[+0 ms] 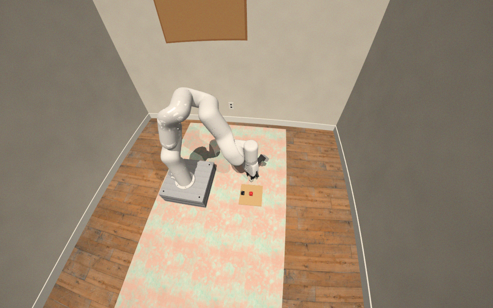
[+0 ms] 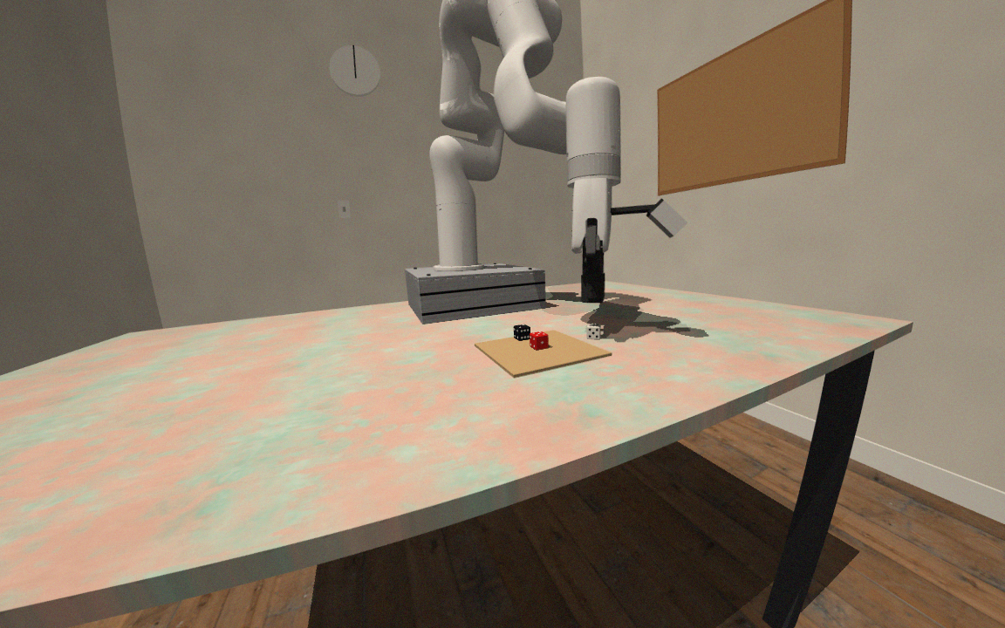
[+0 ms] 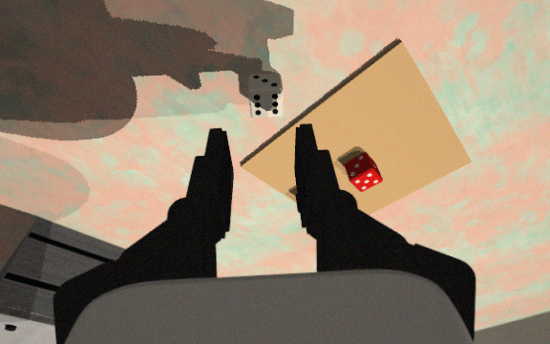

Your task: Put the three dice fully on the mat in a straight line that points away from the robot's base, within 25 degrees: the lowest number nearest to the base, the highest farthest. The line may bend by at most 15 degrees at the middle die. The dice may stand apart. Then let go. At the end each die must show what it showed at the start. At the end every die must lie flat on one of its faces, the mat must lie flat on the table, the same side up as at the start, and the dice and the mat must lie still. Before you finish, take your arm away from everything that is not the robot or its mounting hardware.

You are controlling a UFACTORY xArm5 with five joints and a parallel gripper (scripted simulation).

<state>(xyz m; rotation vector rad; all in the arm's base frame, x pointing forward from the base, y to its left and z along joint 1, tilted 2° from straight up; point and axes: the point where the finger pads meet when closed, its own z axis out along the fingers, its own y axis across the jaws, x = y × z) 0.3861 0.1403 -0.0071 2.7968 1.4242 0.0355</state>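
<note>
The tan mat [image 1: 256, 201] [image 2: 522, 364] [image 3: 423, 119] lies flat on the table. A black die [image 1: 242, 193] [image 2: 521, 332] stands on its base-side part; in the wrist view a finger hides it. A red die [image 1: 250, 193] [image 2: 539, 340] [image 3: 366, 179] stands on the mat, farther from the base, with five pips on top. A white die [image 1: 251, 180] [image 2: 594, 331] [image 3: 266, 104] stands on the table just off the mat's edge, partly in shadow, with six pips on top. My gripper [image 1: 253, 177] [image 2: 592, 300] [image 3: 263, 149] is partly open and empty, above the table near the white die.
The robot's base [image 1: 202, 179] [image 2: 482, 295] stands on the patterned table [image 1: 217, 237] [image 2: 295, 437], to the left of the mat in the top view. The arm's shadow falls on the table around the white die.
</note>
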